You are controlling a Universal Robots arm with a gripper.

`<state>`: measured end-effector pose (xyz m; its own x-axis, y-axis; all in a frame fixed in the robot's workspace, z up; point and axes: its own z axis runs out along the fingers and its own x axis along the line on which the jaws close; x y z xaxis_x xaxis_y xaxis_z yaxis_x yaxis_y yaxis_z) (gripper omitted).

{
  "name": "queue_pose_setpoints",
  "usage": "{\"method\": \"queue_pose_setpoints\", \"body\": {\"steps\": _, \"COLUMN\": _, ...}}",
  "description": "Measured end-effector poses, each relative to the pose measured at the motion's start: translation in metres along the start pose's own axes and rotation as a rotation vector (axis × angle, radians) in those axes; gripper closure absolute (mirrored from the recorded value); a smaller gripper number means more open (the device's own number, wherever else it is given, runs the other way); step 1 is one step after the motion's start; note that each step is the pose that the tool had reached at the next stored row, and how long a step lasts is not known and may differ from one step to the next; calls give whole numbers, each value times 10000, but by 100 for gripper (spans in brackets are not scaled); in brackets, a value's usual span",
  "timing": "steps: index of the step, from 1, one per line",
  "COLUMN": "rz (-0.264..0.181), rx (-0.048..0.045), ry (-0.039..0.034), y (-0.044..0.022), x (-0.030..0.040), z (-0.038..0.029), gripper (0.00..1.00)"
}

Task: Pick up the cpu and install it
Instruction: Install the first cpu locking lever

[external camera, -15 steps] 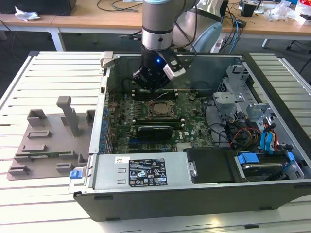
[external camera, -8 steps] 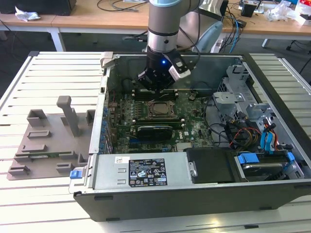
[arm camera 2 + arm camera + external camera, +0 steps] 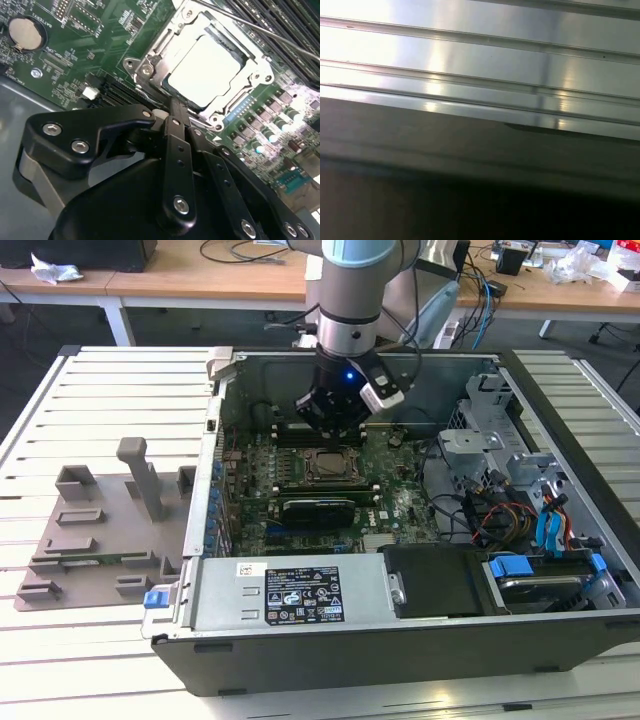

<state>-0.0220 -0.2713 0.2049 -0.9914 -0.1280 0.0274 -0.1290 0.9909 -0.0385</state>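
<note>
Black gripper (image 3: 172, 107), fingers together and empty, hangs just above the cpu (image 3: 207, 70) seated in its socket (image 3: 150, 62) inside the case (image 3: 400, 640); it should sit flat, so any lift wants to be straight.

open computer case (image 3: 560, 630) | grey fixture tray (image 3: 95, 530) | coin battery (image 3: 23, 33)

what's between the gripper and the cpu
Nothing: in the second wrist view the gripper hangs just beside the cpu, seated in its socket frame.
</note>
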Motion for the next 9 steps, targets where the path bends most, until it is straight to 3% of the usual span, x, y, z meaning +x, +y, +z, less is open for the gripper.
{"method": "queue_pose_setpoints", "body": {"steps": 9, "rz": -1, "rx": 9, "ry": 3, "y": -7, "x": -136, "z": 37, "gripper": 89}}
